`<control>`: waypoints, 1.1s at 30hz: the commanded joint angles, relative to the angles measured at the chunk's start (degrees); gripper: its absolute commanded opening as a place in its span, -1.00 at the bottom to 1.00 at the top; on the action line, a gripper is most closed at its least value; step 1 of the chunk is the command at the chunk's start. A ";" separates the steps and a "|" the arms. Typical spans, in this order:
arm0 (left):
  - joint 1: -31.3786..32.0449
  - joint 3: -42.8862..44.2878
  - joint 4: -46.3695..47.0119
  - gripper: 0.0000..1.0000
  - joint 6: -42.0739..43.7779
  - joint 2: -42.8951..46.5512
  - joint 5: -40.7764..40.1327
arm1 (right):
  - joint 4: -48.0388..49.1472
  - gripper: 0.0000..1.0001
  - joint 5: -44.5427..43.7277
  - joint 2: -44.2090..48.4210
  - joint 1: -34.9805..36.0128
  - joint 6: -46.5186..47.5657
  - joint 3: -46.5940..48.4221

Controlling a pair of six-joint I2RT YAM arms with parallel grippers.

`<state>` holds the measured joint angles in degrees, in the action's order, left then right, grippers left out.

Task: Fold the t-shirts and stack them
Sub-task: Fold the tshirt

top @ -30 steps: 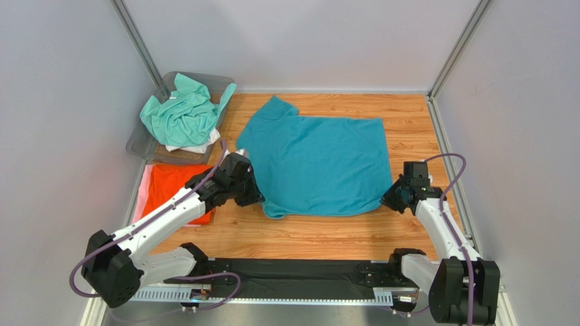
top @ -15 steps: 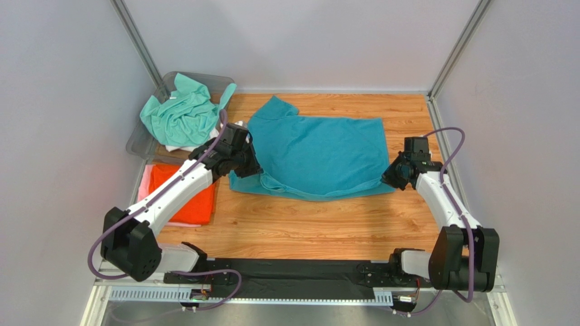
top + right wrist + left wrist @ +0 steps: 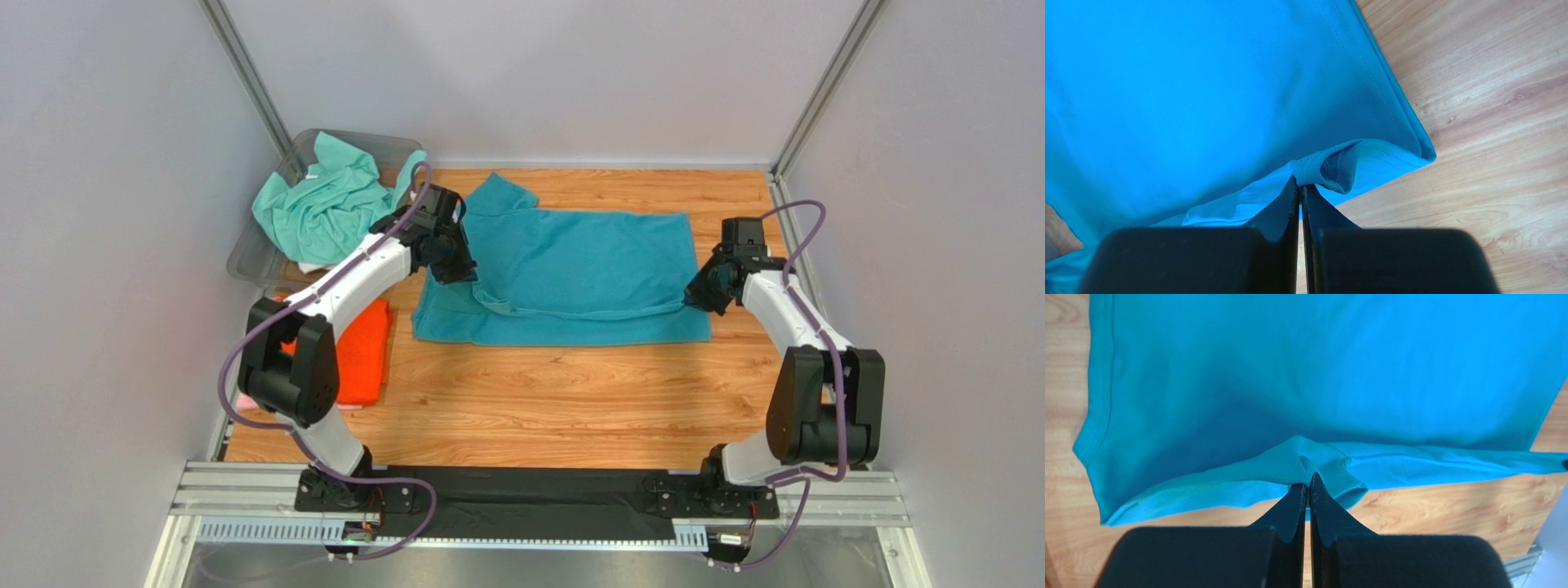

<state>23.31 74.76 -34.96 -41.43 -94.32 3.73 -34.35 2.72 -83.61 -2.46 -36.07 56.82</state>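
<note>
The teal-blue t-shirt (image 3: 577, 263) lies on the wooden table, only a strip along its near edge doubled back. My left gripper (image 3: 456, 272) is shut on a pinch of its cloth at the shirt's left side; the pinch shows in the left wrist view (image 3: 1309, 468). My right gripper (image 3: 694, 299) is shut on the cloth at the right side, seen in the right wrist view (image 3: 1315, 171). A folded orange t-shirt (image 3: 364, 355) lies on a pale pink one (image 3: 249, 401) at the left. A crumpled mint-green t-shirt (image 3: 321, 205) and a white one (image 3: 321, 266) sit in the bin.
A clear grey plastic bin (image 3: 378, 143) stands at the back left corner. Grey walls and metal posts (image 3: 252, 80) close in the table. A black rail (image 3: 515, 496) with both arm bases runs along the near edge.
Both grippers have carried the shirt's near edge away from the bases toward the back, folding only a near strip over the shirt's middle. The shirt now looks somewhat less deep.
</note>
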 commanded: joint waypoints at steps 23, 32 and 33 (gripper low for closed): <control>-5.73 13.15 -4.86 1.00 3.99 -11.95 1.10 | 1.74 1.00 0.25 -7.36 -1.50 3.99 11.14; -5.64 -0.84 4.19 0.99 2.23 -6.04 7.17 | 7.36 1.00 6.68 -6.03 4.30 8.39 1.98; -5.64 -1.37 4.98 0.99 2.14 -6.83 7.69 | 8.24 1.00 7.03 -7.60 4.65 8.65 1.89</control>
<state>17.74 74.98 -34.48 -38.28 -101.06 7.77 -30.52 6.72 -88.92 1.23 -29.76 59.11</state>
